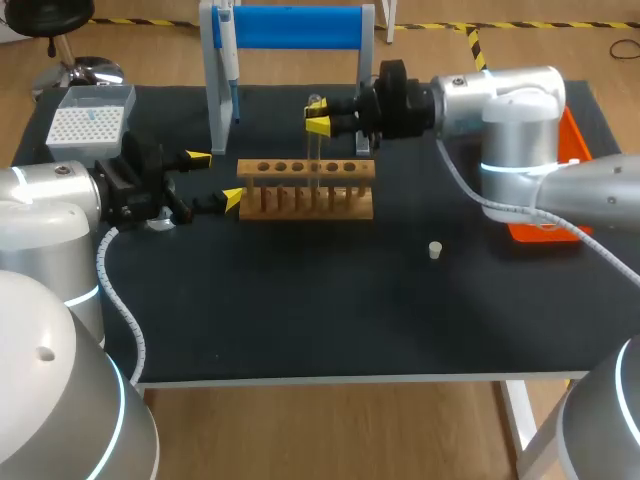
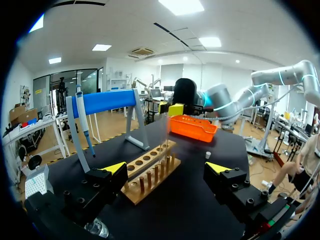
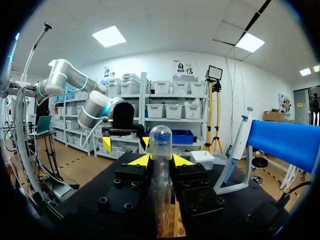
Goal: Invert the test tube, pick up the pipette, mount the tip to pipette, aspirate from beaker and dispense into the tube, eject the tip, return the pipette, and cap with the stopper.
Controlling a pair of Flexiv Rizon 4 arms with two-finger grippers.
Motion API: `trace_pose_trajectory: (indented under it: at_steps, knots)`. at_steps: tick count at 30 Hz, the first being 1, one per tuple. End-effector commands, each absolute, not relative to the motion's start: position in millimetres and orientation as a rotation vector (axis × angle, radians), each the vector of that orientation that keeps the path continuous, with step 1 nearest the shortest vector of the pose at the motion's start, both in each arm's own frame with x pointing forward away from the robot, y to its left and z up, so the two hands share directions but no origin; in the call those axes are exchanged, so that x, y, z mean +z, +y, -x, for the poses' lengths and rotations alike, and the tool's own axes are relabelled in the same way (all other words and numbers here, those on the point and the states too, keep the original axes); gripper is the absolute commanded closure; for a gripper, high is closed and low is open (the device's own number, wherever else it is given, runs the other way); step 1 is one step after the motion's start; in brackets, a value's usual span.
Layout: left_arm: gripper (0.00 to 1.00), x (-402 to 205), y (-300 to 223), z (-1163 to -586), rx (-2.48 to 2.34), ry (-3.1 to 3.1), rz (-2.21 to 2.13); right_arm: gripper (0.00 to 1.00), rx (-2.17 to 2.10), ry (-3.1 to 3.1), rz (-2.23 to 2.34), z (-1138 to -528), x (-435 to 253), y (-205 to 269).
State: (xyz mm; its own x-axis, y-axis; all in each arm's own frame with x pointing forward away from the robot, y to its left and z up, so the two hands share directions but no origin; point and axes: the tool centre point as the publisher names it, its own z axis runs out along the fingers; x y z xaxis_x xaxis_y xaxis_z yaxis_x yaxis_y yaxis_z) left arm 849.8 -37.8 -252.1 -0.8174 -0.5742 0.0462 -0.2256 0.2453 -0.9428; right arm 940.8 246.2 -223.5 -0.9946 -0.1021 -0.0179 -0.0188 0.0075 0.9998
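Test tube (image 3: 160, 150) is held upright in the right tool (image 1: 318, 115), the two yellow tips pressed against its sides and its rounded end uppermost. It is seen above the wooden rack (image 1: 350, 205), over the middle holes. Whether its lower end has entered a hole cannot be told from the head view.

The left tool (image 1: 215, 178) is spread wide, with nothing between its fingers. It sits just off the rack's left end, one tip close to the wood.

Open room is found in front — a broad bare stretch of tabletop (image 1: 330, 310) runs from the rack to the near edge, broken only by the small white stopper (image 1: 435, 250), which stands well apart from the rack. Behind the rack the space is tighter: the blue-barred stand (image 1: 290, 27) is set near the far edge, and the pipette (image 1: 227, 50) hangs from its left end. A tip box (image 1: 88, 120) is placed at the back left corner.

The rack's other holes appear unfilled. An orange tray (image 1: 575, 145) lies at the right edge, largely covered by the right arm — its contents cannot be seen. Something of clear glass (image 2: 95, 229) shows just under the left tool, cut off and hard to make out.
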Motion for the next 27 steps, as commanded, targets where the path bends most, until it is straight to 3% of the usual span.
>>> trace_pose_trajectory:
  at_steps: [1, 27]
  knots:
    - [0.00, -253.5, -39.4, -849.2, -1.595, 2.206, 0.742, 1.00, -2.164, -2.198, -0.133, -938.9, -216.9, 245.0]
    - [0.00, -253.5, -39.4, -849.2, -1.595, 2.206, 0.742, 1.00, -2.160, -2.205, -0.107, -924.0, -195.3, 240.0]
